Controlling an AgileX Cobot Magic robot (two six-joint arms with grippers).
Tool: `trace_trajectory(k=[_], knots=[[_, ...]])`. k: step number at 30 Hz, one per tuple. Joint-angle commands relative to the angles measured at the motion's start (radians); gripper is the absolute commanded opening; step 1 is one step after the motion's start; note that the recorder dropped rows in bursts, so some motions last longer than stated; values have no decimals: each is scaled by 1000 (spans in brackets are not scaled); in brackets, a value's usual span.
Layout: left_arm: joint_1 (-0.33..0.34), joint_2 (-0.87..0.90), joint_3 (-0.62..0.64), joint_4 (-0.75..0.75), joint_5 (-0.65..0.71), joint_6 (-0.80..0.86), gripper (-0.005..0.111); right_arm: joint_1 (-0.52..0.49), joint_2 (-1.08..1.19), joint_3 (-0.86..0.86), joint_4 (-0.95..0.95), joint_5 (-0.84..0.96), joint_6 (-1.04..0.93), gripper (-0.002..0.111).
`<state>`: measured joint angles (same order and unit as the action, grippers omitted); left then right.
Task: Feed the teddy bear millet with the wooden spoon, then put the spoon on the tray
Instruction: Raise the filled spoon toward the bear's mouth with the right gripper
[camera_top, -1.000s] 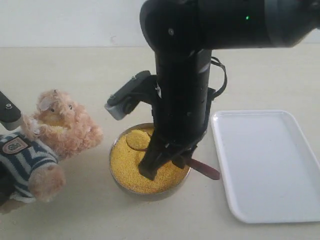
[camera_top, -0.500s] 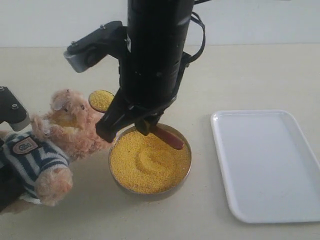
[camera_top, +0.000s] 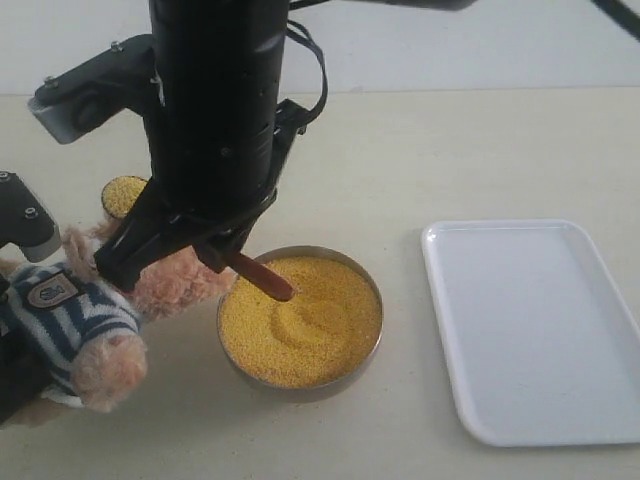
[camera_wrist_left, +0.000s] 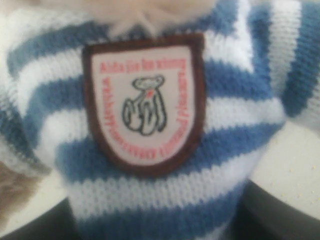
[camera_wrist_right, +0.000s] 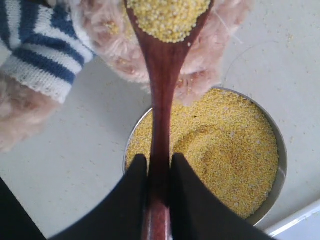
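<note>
At the right gripper (camera_wrist_right: 159, 165): clamped shut on the wooden spoon (camera_wrist_right: 161, 100), both dark fingers (camera_wrist_right: 134, 195) pinching the handle close to its far end
Spoon bowl: heaped with millet (camera_wrist_right: 167, 17), held in the air above the fluffy head of the teddy bear (camera_top: 75, 320)
Spoon handle: slanting down from above the bear's face, red-brown tip hanging over the left part of the metal bowl (camera_top: 372, 290)
Metal bowl: packed with more yellow millet, shallow scooped dent in the middle, sitting on the table (camera_top: 450, 150) between bear and tray
Teddy bear: left of the bowl, blue-and-white striped shirt, fur right at the bowl rim; touching or not, can't tell
Badge (camera_wrist_left: 145, 100): shield shape on the chest, dark brown border, little bear drawing, pink lettering too blurry to read
Left gripper (camera_wrist_left: 160, 225): tucked in at the bear's shirt, dark shapes either side of the hem; gripping or loose, honestly can't tell
Tray (camera_top: 530, 330): white, off to the right, clearly apart from the bowl
</note>
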<state>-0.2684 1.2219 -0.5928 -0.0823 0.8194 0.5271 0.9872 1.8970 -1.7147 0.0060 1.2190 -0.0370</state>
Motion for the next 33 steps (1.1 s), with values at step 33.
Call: trace_trajectory(k=[33], knots=[[-8, -10, -1, -31, -30, 5, 4, 195, 139, -55, -618, 2, 56, 0]])
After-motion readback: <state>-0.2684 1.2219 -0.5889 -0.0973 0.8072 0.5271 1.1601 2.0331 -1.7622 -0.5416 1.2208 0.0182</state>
